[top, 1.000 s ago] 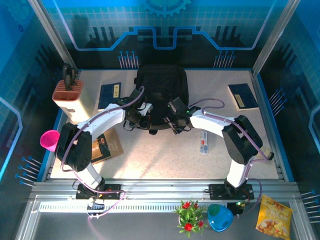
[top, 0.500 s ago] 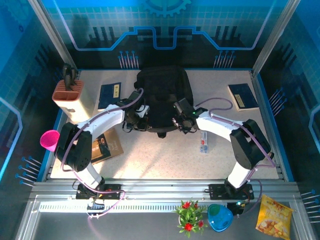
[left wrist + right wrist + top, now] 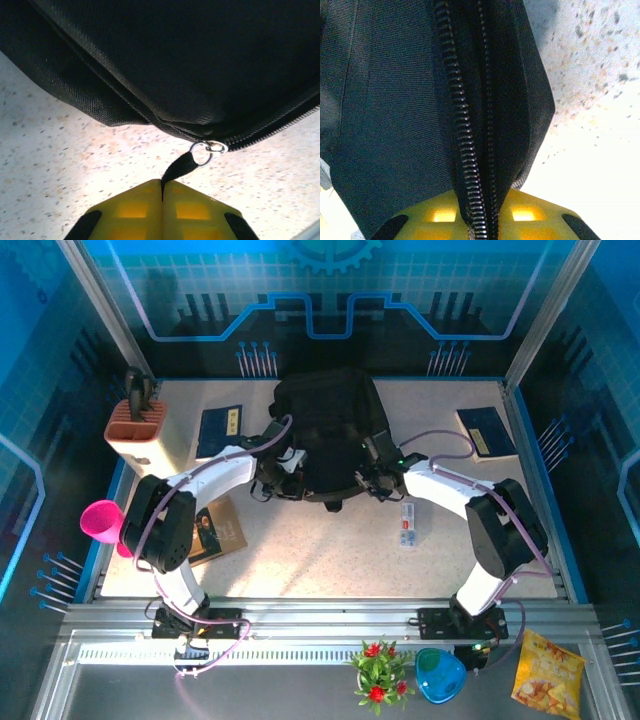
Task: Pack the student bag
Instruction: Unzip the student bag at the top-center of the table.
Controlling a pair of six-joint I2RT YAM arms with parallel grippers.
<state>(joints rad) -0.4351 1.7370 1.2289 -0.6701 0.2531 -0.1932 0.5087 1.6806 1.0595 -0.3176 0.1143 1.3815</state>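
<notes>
Pink plastic marks the far left: a pink cup sits at the left edge of the table, with a beige holder behind it and a blue book just to the right of that. The left arm rises from its base at the near edge and bends at a dark elbow beside the cup. Its white forearm runs up and right across a second book to the lower left side of the student bag.

The left gripper is clenched on the black zip pull. In the left wrist view its 2 yellow fingers meet with the strap pinched between them. The strap runs up to a metal ring on the slider at the bag's zip line.

The bag lies on the table at centre rear, between the 2 grippers, its black fabric close above the speckled surface in that view.

The right arm mirrors the left: base at the near edge, elbow out to the right, white forearm reaching up and left to the bag's lower right side. The right gripper is closed on the bag itself, with a fold of fabric and its zip teeth running between the yellow fingers. A small white item lies just below that forearm, and a dark blue book lies near the right wall.
</notes>
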